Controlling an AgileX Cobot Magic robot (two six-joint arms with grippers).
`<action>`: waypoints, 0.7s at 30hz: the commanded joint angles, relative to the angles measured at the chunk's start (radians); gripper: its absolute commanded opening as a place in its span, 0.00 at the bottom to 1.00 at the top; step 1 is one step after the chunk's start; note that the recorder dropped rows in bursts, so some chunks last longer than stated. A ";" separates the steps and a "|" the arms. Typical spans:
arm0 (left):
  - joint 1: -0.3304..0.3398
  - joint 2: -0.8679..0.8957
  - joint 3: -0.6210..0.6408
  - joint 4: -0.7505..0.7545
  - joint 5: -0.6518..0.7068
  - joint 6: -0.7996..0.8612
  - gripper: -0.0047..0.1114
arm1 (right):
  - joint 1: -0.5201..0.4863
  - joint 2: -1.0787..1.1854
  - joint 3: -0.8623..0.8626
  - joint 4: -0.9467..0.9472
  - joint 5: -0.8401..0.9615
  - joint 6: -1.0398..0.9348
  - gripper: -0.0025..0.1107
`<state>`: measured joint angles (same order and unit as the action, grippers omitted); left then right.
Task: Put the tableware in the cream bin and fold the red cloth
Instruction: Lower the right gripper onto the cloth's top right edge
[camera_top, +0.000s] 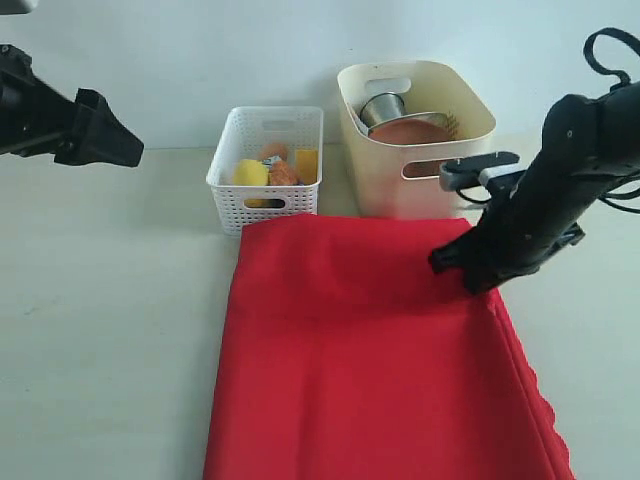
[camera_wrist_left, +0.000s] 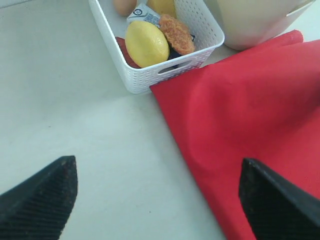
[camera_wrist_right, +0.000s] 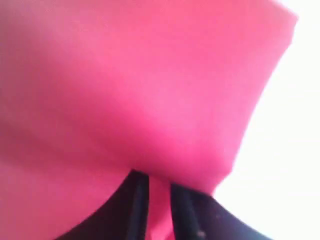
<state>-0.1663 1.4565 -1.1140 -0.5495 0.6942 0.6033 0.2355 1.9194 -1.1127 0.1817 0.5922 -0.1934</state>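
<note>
Cloth (camera_top: 370, 350) pinched by right gripper (camera_wrist_right: 156, 200) — view blurred.

Cloth (camera_top: 370, 350) before basket (camera_top: 250, 212) and bin (camera_top: 385, 192)

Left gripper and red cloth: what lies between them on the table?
Only bare table; the exterior view shows it between the left gripper and the red cloth.

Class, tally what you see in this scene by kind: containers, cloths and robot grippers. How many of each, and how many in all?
Containers: 2, the white basket and the cream bin
Cloths: 1, the red cloth
Grippers: 2, the left gripper and the right gripper
Total: 5
</note>
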 joint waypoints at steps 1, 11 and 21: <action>-0.004 -0.002 0.005 -0.007 -0.017 -0.005 0.76 | -0.002 -0.050 -0.003 0.174 -0.109 -0.166 0.16; -0.004 -0.002 0.005 -0.015 -0.019 -0.005 0.76 | -0.005 0.109 -0.107 0.178 -0.105 -0.137 0.16; -0.004 -0.002 0.005 -0.017 -0.039 -0.005 0.76 | -0.005 -0.040 -0.150 0.071 0.017 -0.013 0.17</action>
<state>-0.1663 1.4565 -1.1140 -0.5595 0.6792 0.6033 0.2337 1.9660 -1.2525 0.2707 0.5468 -0.2160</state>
